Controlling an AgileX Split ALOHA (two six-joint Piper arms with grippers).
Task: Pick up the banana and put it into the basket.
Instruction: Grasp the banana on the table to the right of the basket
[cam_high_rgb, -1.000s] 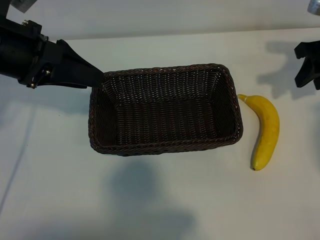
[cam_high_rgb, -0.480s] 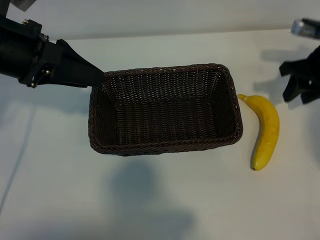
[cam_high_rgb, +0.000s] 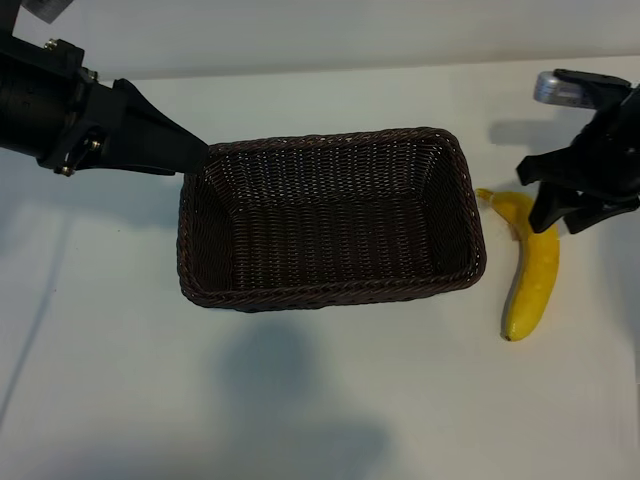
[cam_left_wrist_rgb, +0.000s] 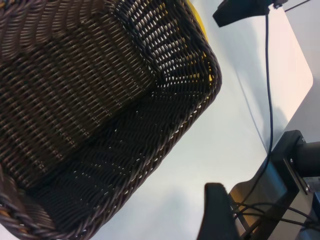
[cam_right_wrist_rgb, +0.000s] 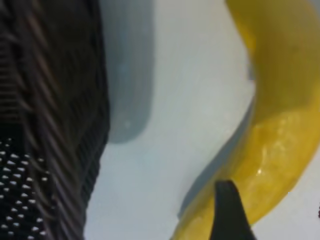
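Hovering over the bright yellow banana (cam_high_rgb: 530, 290), right gripper (cam_high_rgb: 562, 208) spread open, empty; bare table (cam_high_rgb: 400, 400) beside basket (cam_high_rgb: 330, 290).

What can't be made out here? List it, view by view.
- Exterior view: the right claw covers part of the banana; contact cannot be told.
- Exterior view: the left claw sits at the basket corner; whether it grips the rim is unclear.
- Left wrist view: the basket wall hides most of the banana.
- Right wrist view: the frame edges cut off both banana ends; only one finger shows.
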